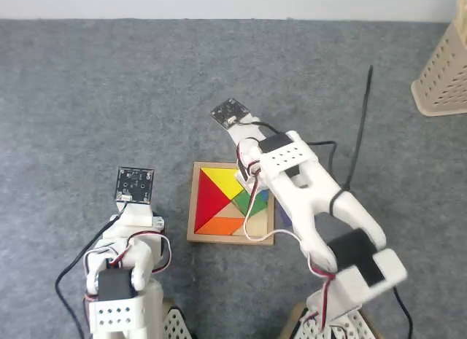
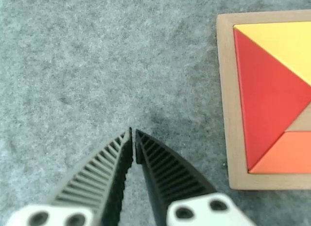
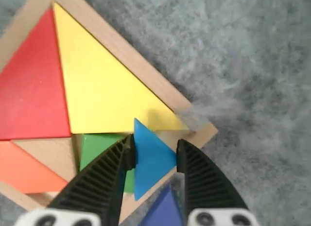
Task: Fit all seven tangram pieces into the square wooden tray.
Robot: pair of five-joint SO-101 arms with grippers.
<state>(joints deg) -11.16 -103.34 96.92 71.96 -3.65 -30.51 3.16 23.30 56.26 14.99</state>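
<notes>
The right gripper [image 3: 154, 143] clamps a small blue wooden triangle [image 3: 148, 163] between its fingers, just over the corner of the square wooden tray [image 3: 141, 71], beside the large yellow triangle [image 3: 102, 85]. Also inside the tray lie a large red triangle [image 3: 34, 90], an orange triangle [image 3: 24, 170] and a green piece [image 3: 95, 148], with bare wood between them. A dark blue piece [image 3: 163, 211] shows below the gripper. The left gripper [image 2: 133, 133] hangs over grey carpet [image 2: 97, 56] beside the tray's red side, its fingers nearly together and holding nothing.
</notes>
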